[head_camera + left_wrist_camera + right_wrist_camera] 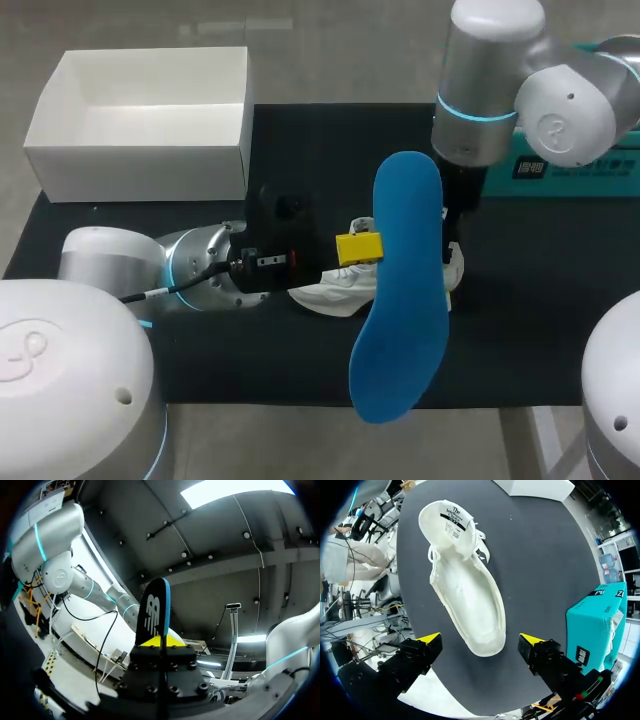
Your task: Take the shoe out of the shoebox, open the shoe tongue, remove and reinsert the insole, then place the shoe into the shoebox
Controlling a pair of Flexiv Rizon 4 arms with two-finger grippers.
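Head view, from left to right: the white shoebox sits open at the far left, on the far edge of the black mat. My left arm comes in low from the left. The left gripper pinches the blue insole by its long edge and holds it clear of the table. The left wrist view confirms this, with the insole standing edge-on between the yellow tips.

The white shoe lies on the mat near the middle, mostly hidden under the insole in the head view. In the right wrist view it rests upright on its sole with the tongue folded back and the inside bare.

The right gripper hangs over the heel end with its jaws spread wide, holding nothing. A teal box stands at the far right.

I judge the insole to be out, with reinsertion the step in hand. The next move calls for turning the insole flat, toe towards the shoe's toe, and sliding it into the opening. The right gripper could steady the heel meanwhile.
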